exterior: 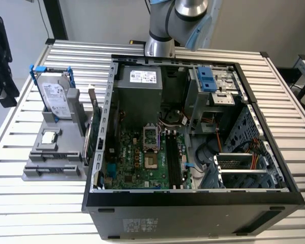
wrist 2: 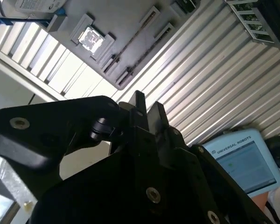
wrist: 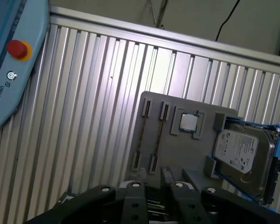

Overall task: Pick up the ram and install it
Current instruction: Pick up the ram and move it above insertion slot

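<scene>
Ram (wrist: 159, 136): best read as the thin brownish strip standing edge-on in one of two long slots of the grey holder tray (wrist: 177, 154), the slot nearer the processor chip (wrist: 188, 122). The same strip (wrist 2: 129, 38) shows in the second wrist view, again in the slot nearer the chip (wrist 2: 91, 39). Too thin to be sure of chips or colour.

Gripper (wrist 2: 148, 105): high above the tabletop (wrist 2: 210, 79) and well apart from the tray (wrist 2: 116, 21). Fingers (wrist 2: 140, 100) stand close together with a narrow gap; nothing seen between them. It touches nothing.

Exterior view:
- Arm (exterior: 165, 25) rises at the far edge of the slatted tabletop (exterior: 30, 203), behind the open computer case (exterior: 193, 197).
- Tray (exterior: 40, 172) lies on the tabletop to the exterior view's left of the case, just beside it.
- Hard drive (exterior: 56, 99) with blue clips stands upright at the tray's far end; the chip (exterior: 50, 136) lies flat in front of it.
- Green expansion card (exterior: 94, 133) stands on edge between tray and case wall.
- Inside the case, the motherboard (exterior: 137, 157) lies flat, with long black slots (exterior: 174, 157) on its right part; cannot tell whether any is filled.

A light-blue teach pendant (wrist: 9, 60) with a red button is held up by a person at the table's edge, well apart from the tray; it also shows in the second wrist view (wrist 2: 245, 161).
</scene>
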Robot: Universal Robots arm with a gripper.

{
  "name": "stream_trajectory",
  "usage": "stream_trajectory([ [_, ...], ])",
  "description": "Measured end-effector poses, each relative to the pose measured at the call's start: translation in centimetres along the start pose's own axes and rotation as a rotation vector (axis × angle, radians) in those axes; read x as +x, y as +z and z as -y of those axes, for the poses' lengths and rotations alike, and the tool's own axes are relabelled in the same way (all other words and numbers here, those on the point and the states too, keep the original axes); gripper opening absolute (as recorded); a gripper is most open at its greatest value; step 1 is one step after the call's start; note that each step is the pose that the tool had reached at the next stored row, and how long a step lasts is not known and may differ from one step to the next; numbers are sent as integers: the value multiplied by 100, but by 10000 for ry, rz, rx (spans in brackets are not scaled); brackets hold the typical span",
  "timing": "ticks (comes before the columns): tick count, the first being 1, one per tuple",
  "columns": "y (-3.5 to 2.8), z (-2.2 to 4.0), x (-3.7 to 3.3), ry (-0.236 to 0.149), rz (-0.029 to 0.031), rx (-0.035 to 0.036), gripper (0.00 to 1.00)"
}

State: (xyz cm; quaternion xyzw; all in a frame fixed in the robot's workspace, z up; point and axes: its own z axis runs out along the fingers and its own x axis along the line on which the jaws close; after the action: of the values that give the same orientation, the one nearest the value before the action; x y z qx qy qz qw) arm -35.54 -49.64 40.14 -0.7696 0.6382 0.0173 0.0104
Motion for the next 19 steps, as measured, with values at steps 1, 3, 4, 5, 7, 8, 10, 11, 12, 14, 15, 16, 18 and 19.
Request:
stream_trajectory([
  [1, 0, 0, 0, -2, 0, 0, 100],
  [3, 0, 0, 0, -5, 0, -1, 100],
  [4, 0, 0, 0, -7, 0, 0, 100],
  [5, 0, 0, 0, -9, 0, 0, 100],
  [7, 0, 0, 0, -12, 0, 0, 100],
  [8, 1, 0, 0, -9, 0, -1, 100],
  [10, 11, 1, 0, 79, 2, 4, 100],
  [11, 18, 0, 1, 166, 4, 6, 100],
  [12, 29, 0, 1, 282, 7, 12, 100],
  [14, 52, 0, 2, 499, 19, 23, 100],
  [15, 65, 1, 2, 582, 25, 27, 100],
  [16, 78, 1, 1, 638, 30, 30, 100],
  [18, 108, 2, -1, 770, 34, 35, 100],
  [19, 119, 3, -2, 842, 35, 39, 100],
])
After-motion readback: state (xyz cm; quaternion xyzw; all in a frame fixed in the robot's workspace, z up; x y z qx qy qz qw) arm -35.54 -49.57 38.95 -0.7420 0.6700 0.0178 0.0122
